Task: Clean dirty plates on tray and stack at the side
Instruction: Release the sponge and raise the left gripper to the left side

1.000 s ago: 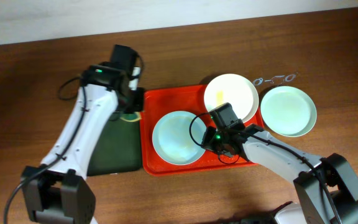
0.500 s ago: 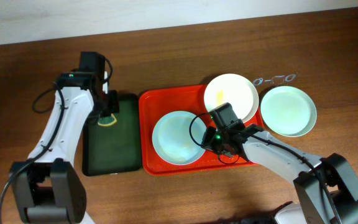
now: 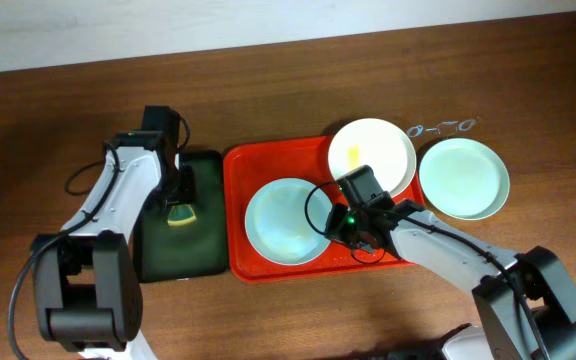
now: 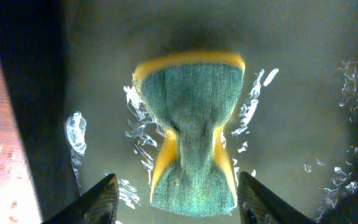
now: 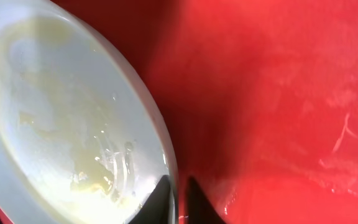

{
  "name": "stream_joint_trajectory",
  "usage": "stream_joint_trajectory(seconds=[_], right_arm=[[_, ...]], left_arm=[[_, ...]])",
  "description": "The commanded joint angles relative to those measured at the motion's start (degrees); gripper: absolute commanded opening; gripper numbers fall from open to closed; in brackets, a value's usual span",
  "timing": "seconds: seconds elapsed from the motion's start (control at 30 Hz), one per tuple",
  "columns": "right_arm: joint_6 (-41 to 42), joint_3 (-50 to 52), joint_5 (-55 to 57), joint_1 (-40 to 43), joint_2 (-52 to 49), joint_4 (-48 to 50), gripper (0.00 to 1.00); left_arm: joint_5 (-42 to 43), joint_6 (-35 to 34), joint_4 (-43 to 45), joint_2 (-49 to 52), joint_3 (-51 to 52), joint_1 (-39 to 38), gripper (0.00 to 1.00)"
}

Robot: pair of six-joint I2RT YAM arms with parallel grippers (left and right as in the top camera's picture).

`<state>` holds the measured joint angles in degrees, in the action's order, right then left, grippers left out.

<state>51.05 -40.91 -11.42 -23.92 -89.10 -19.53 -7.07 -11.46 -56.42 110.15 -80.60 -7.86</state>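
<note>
Three glossy round plates [image 3: 288, 222], hourglass sponge [image 4: 191, 134] (fibrous)

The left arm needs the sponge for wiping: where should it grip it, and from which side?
Probably take the sponge at its pinched waist, coming straight down, one finger on each yellow side. It lies flat, green face up, in the dark green tray, and the waist is narrowest, fitting inside the open left gripper.

Mint plate [image 3: 288, 220], cream plate [image 3: 371, 155] on red tray [image 3: 243, 165].
</note>
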Motion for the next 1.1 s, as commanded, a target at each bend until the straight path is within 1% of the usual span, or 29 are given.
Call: stream_joint_trajectory(seconds=[0.0,0.03,0.07,0.1,0.13,0.17,0.23,0.33,0.47,0.5,0.53,0.57,0.67,0.77,0.83,1.07], right_arm=[[0.22,0.20,0.74,-0.44,-0.31,-0.59,0.24],[0.22,0.20,0.74,-0.44,-0.33,-0.59,0.25],[0.24,0.20,0.94,-0.44,-0.33,-0.59,0.25],[0.22,0.20,1.62,-0.46,-0.33,-0.61,0.25],[0.22,0.22,2.23,-0.46,-0.33,-0.61,0.25],[0.22,0.24,2.73,-0.46,-0.33,-0.63,0.25],[0.22,0.24,2.95,-0.46,-0.39,-0.63,0.25],[0.20,0.26,3.34,-0.46,-0.59,-0.68,0.24],[0.24,0.26,4.39,-0.50,-3.48,-0.57,0.23],[0.24,0.26,4.37,-0.50,-4.42,-0.55,0.20],[0.24,0.26,4.33,-0.50,-5.09,-0.55,0.13],[0.24,0.26,4.11,-0.48,-5.20,-0.55,0.04],[0.09,0.13,0.61,-0.44,-5.07,1.01,0.04],[-4.09,-1.03,-3.48,-0.44,-4.44,1.33,0.04],[-7.04,-2.93,-4.48,-0.42,-3.63,-0.70,0.04],[-7.76,-12.57,-4.44,-0.37,-1.88,-12.52,0.04]], left_arm=[[0.15,-1.53,-3.34,-0.57,-8.41,0.15,0.63],[0.17,-2.16,-4.55,-0.83,-11.69,0.22,0.65],[0.17,-2.51,-5.42,-0.94,-14.93,0.26,0.70],[0.17,-2.71,-6.21,-1.01,-18.14,0.42,0.81],[0.17,-2.69,-6.64,-1.01,-20.90,0.52,0.96],[0.17,-2.67,-6.88,-1.01,-22.86,0.52,0.99],[0.15,-2.67,-7.15,-1.01,-24.59,0.52,0.99],[0.15,-2.64,-7.13,-0.98,-24.50,0.52,0.99],[0.15,-2.64,-7.13,-0.98,-24.46,0.52,0.99],[0.15,-2.67,-7.13,-0.98,-24.46,0.52,0.99],[0.15,-2.64,-7.13,-0.98,-24.46,0.52,0.99],[0.15,-2.64,-7.13,-0.98,-24.46,0.52,1.00],[0.15,-2.67,-7.13,-0.98,-24.46,0.52,0.99],[0.15,-2.64,-7.13,-0.98,-24.46,0.52,0.99],[0.17,-2.64,-7.13,-0.98,-24.46,0.52,0.99],[0.15,-2.64,-7.13,-0.98,-24.46,0.52,0.99]])
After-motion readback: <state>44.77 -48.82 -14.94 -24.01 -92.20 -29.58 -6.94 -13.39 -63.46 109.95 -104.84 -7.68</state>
